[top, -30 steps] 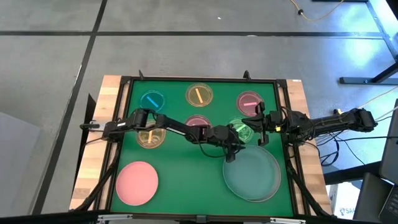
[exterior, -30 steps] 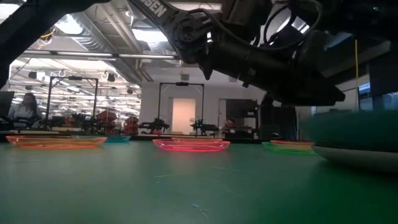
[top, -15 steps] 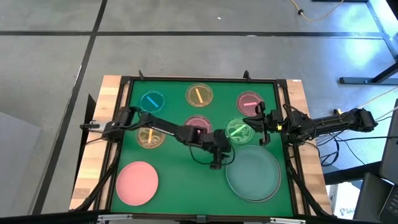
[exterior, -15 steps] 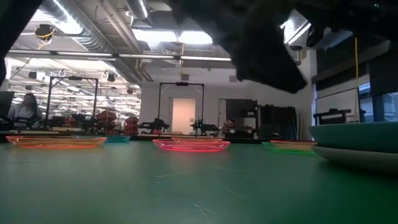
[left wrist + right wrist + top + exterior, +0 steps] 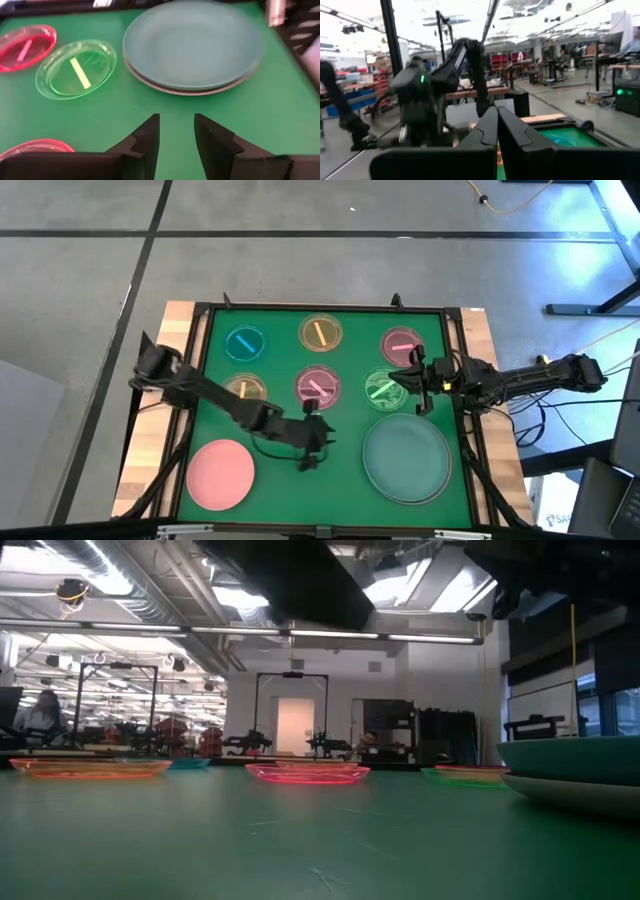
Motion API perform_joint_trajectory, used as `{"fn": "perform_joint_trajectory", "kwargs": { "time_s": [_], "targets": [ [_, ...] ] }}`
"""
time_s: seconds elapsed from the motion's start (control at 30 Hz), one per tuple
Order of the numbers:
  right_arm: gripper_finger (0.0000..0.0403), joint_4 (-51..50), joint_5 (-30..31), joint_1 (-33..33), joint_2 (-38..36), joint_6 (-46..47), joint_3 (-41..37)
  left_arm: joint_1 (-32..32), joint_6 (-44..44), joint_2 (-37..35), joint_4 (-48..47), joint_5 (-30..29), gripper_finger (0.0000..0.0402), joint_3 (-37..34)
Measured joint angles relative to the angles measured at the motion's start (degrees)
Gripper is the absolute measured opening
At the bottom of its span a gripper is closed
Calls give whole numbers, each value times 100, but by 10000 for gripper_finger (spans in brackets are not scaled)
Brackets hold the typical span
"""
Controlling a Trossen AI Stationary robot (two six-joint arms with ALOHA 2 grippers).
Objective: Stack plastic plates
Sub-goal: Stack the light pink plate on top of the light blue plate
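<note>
Just to the six o'clock side of the green mat's centre the left gripper (image 5: 308, 463) hangs with its jaws parted a little and nothing between them; the big pink plate (image 5: 220, 473) lies just to its nine o'clock side, and that looks like the next pick; to do it well I'd come in low at the rim nearest the fingers, since a shallow plate offers only its thin lip to pinch; one finger under the edge, one over, then lift level so it doesn't swing.

Over at four o'clock sits the teal plate (image 5: 192, 42), already nested on a grey-white one (image 5: 165, 88) whose rim peeks out beneath; that pair is the stack to build on; the teal one is smooth, matte and broad, its edge gently upturned.

Small translucent plates dot the mat, each a glassy saucer with a centre bar: blue (image 5: 244, 343) and yellow (image 5: 320, 333) toward twelve, pink (image 5: 401, 344) at two, another pink (image 5: 318, 385) at centre, green (image 5: 76, 68) beside it, one more yellow (image 5: 244, 389) at nine.

Right gripper (image 5: 412, 379) waits at three o'clock near the green plate, fingers pressed together, holding nothing.
</note>
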Motion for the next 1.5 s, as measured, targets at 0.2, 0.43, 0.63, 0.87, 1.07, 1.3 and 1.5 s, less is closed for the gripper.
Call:
{"fn": "perform_joint_trajectory", "kwargs": {
  "time_s": [0.2,0.43,0.63,0.87,1.07,1.3,1.5],
  "targets": [
    [3,-56,-66,0,5,-15,0,-384,-348,-773,9,17,115,-636],
    [3,-244,-268,0,73,-69,0,-548,-948,-746,-690,957,115,-773],
    [9,-422,-219,0,296,-74,0,-578,-2064,-738,-2694,1693,114,-580],
    [89,-553,47,0,822,-241,0,-811,-3707,-738,-5556,1759,114,-240],
    [147,-333,-98,0,947,-330,0,-1244,-3712,-740,-6122,1671,114,-240],
    [161,-355,-108,0,945,-330,0,-1740,-3711,-742,-6133,1480,114,-251],
    [161,-357,-110,0,945,-330,0,-1800,-3710,-744,-6140,1371,114,-432]
  ]
}}
